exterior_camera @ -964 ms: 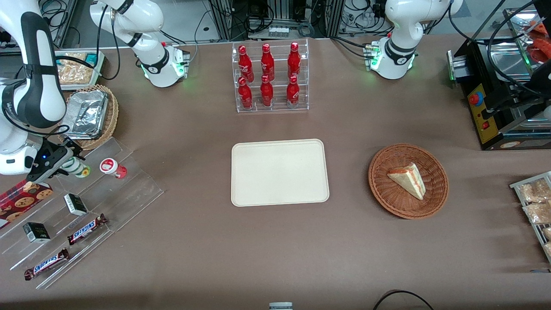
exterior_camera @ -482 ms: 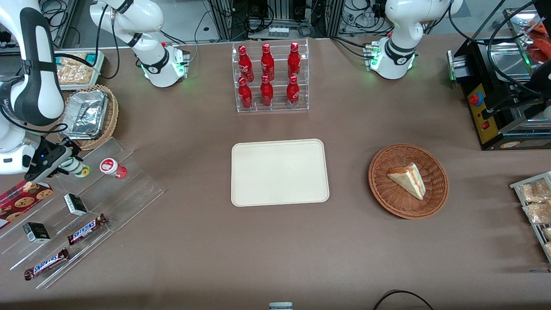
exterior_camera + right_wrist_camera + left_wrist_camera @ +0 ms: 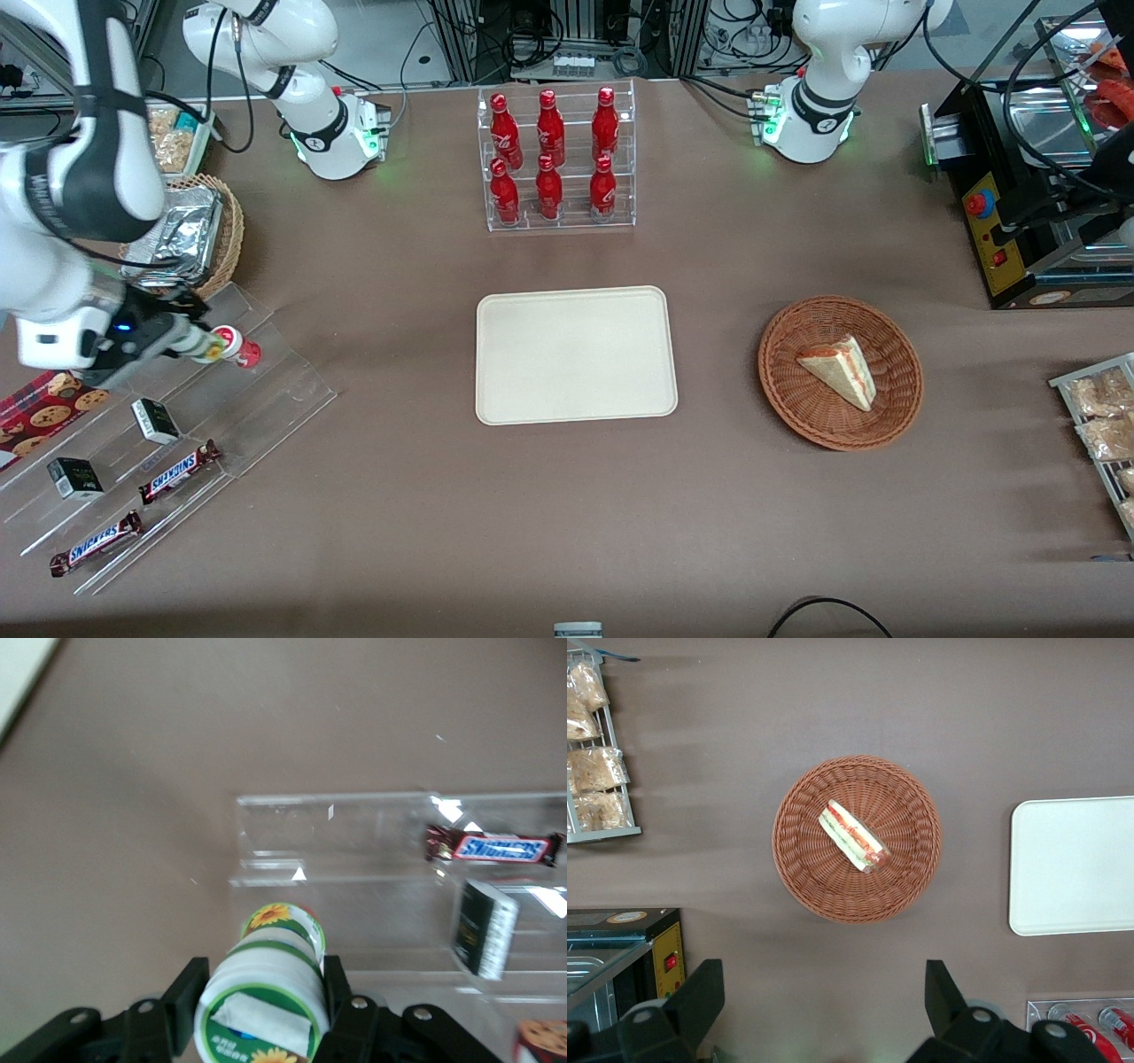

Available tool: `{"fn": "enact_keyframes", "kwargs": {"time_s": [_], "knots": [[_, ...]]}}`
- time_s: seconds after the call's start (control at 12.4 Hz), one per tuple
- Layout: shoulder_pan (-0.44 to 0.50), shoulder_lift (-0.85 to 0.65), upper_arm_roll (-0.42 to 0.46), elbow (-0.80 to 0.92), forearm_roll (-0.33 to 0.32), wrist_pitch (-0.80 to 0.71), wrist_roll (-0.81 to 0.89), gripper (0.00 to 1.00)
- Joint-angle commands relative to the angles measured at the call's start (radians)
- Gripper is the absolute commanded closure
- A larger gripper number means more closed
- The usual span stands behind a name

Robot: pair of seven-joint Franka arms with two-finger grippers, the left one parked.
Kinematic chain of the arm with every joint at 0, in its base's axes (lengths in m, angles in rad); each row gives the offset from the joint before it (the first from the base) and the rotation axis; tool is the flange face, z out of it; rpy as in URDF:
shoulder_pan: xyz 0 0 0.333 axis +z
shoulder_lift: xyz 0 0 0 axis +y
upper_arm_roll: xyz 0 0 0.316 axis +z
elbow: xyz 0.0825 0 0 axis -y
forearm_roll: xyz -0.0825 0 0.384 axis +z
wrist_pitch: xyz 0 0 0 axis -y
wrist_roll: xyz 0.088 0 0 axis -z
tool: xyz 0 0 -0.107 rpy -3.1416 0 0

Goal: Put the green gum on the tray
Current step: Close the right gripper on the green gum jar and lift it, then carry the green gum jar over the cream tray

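Green gum (image 3: 266,992), clamped on both sides by the gripper (image 3: 190,341) jaws at the front view's left edge, hangs above the clear rack (image 3: 266,390), ready for carrying to the tray (image 3: 576,354).

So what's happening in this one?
The right arm's tool is shut on the green gum and holds it over the clear stepped display stand at the working arm's end of the table, right beside the red-lidded gum bottle. The cream tray at mid-table has nothing on it yet, so the carry across and the placing are still to come.
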Motion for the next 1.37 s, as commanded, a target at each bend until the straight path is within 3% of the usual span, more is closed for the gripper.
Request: {"fn": "enact_keyframes", "kwargs": {"time_s": [0.0, 0.48, 0.88, 1.29], "knots": [[0.100, 0.040, -0.007, 0.037, 0.040, -0.024, 0.193, 1.00], [0.357, 0.240, -0.009, 0.205, 0.185, -0.014, 0.635, 1.00], [0.545, 0.443, -0.009, 0.398, 0.185, 0.037, 1.000, 1.00], [0.653, 0.543, -0.009, 0.429, 0.186, 0.225, 1.189, 1.00]]}}
